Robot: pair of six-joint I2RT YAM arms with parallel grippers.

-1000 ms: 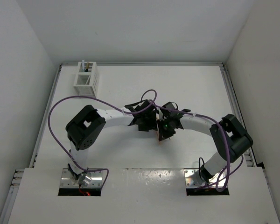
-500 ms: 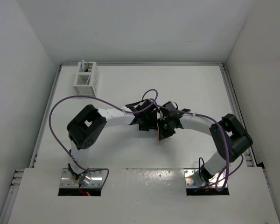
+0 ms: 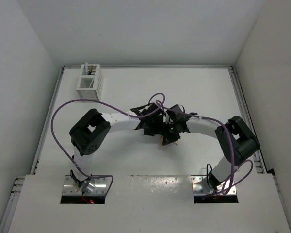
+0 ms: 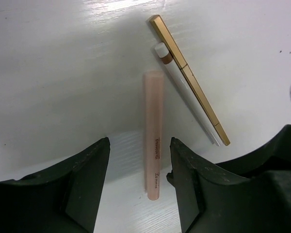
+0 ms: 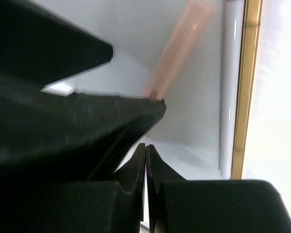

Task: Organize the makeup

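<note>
- Your left gripper [image 4: 138, 158] stands partly open, its fingers on either side of the near end of the pink stick [image 4: 153, 131], not touching it.
- Your right gripper [image 5: 145, 155] is closed, pads pressed together with nothing between them, just beside the left one.
- The pink stick lies flat on the table [image 4: 63, 73].
- Next to it lie a white stick [image 4: 189, 97] and a gold stick [image 4: 194, 88], side by side and touching.
- Well apart, at the far left corner, the box [image 3: 89, 83] holds more sticks [image 3: 88, 71] upright.
</note>
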